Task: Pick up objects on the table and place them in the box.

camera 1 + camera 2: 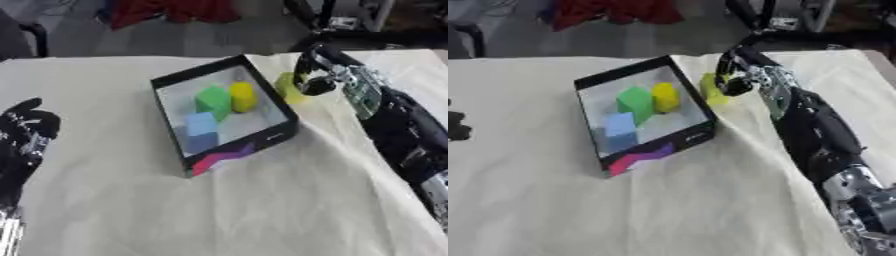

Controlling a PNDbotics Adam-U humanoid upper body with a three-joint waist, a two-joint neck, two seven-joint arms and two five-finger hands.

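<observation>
A black-walled box (pixel 282 134) with a pale floor stands tilted at the table's middle. Inside it lie a green block (pixel 213 101), a yellow cylinder (pixel 243 96) and a blue block (pixel 201 131). Just outside the box's right wall sits a yellow-green object (pixel 287 88). My right hand (pixel 313 75) has its fingers curled just beside that object, close to the wall. My left hand (pixel 26 131) hovers at the left edge, fingers relaxed, holding nothing.
A cream cloth (pixel 262 210) with folds covers the table. My right forearm (pixel 394 125) lies along the right side. Beyond the far edge are a red cloth (pixel 166 10), a dark chair (pixel 22 37) and metal equipment (pixel 341 20).
</observation>
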